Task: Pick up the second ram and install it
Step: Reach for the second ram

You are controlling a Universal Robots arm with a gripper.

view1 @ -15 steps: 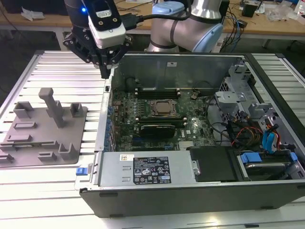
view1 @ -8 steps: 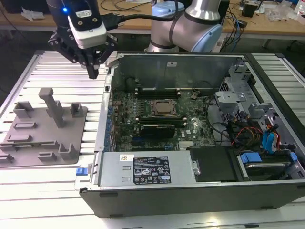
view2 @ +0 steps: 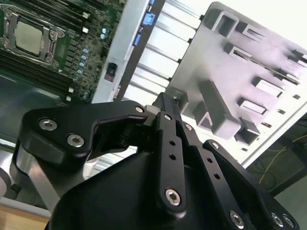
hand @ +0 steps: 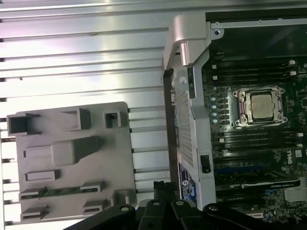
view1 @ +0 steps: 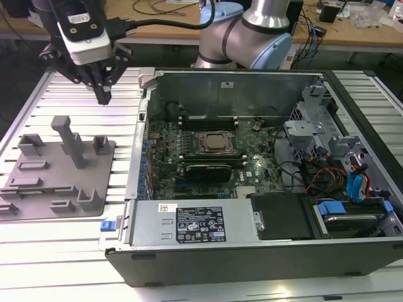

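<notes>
First wrist view: ram (hand: 60, 192) seemingly in holder (hand: 72, 124).

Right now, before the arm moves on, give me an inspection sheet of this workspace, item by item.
Surface: ribbed metal table, carrying a grey holder plate and an open computer case.
Job's things: second ram seated in a holder plate slot, not yet picked up; motherboard exposed in the case.
Clutter: nothing seen.
End effector: shut, empty, over the table beside the holder plate.
Cables: red and blue leads inside the case; black cable along the arm.
Surroundings: wooden bench behind.
</notes>
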